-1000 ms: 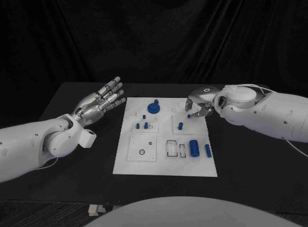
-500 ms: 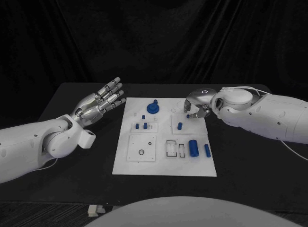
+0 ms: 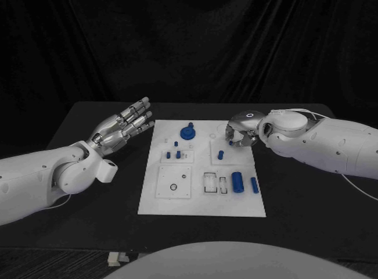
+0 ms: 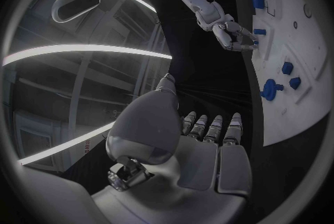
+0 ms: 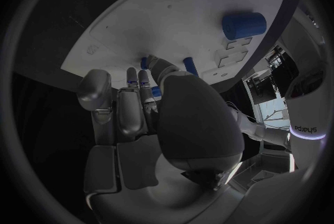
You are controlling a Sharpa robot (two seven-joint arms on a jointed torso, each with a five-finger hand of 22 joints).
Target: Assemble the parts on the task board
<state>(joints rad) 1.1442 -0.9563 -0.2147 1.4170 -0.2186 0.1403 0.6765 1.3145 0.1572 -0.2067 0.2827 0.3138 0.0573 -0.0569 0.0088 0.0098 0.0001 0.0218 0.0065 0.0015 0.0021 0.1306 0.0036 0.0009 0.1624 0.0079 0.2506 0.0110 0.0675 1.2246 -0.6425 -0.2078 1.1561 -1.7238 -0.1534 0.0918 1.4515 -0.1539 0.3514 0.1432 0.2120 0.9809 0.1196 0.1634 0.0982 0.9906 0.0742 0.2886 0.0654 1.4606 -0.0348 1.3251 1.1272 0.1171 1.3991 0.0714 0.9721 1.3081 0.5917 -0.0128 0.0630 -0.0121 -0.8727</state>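
The white task board point(image 3: 201, 200) lies in the middle of the black table. On it are a blue knob point(image 3: 189, 132), three short blue pegs point(image 3: 173, 154), one upright peg point(image 3: 220, 155), a thick blue cylinder point(image 3: 237, 180) and a thin one point(image 3: 255, 185). My right hand point(image 3: 241, 130) hovers over the board's far right corner with its fingers curled in. A small blue part point(image 5: 155, 91) stands at its thumb and fingers. My left hand point(image 3: 124, 125) is raised beside the board's left edge, palm up, fingers spread, holding nothing. The left wrist view shows the right hand point(image 4: 234, 35) at the board's edge.
A small black ring point(image 3: 173, 187) lies on a square plate at the board's near left. Rectangular slots point(image 3: 211, 181) sit beside the thick cylinder. Bare black table point(image 3: 314, 197) surrounds the board, with a dark curtain behind.
My right hand has crept a little left over the board's far right corner. The left hand and the parts on the board have stayed put.
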